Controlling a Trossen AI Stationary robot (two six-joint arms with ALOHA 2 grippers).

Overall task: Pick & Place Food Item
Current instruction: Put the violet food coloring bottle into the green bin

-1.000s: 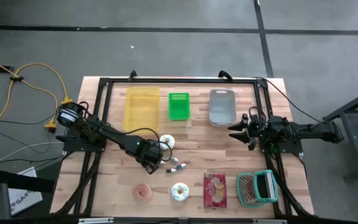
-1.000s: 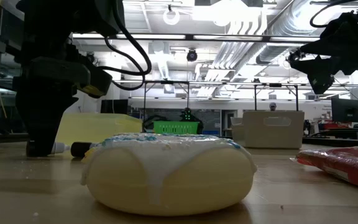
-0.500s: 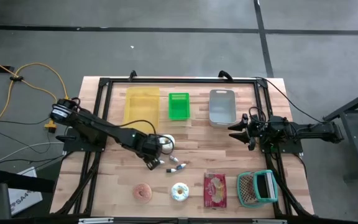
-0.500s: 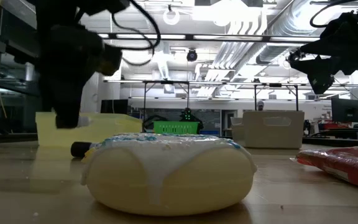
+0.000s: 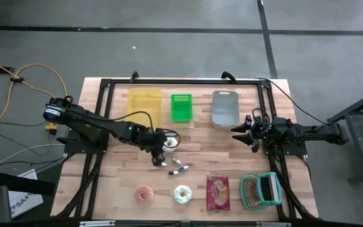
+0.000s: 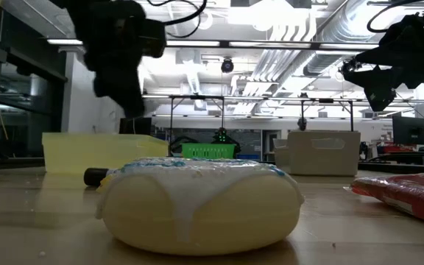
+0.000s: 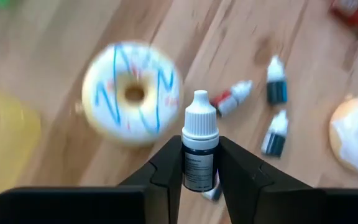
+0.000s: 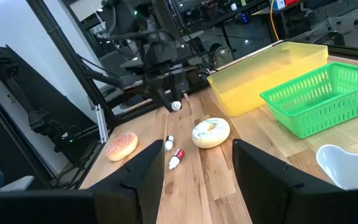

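Left gripper (image 7: 199, 180) clamps a dropper bottle (image 7: 198, 152), its base in view; right gripper (image 5: 241, 134) waits open at three o'clock.

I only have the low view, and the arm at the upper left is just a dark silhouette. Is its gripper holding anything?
Observer: Yes. The left wrist view shows the left gripper shut on a small dropper bottle with a white cap.
Operator: What is around it on the table?
Observer: From above, it hangs beside a blue-striped iced donut, and four more little bottles lie on the wood nearby.
Operator: And the right arm?
Observer: The right gripper is open and holds nothing. It is near the grey bin.
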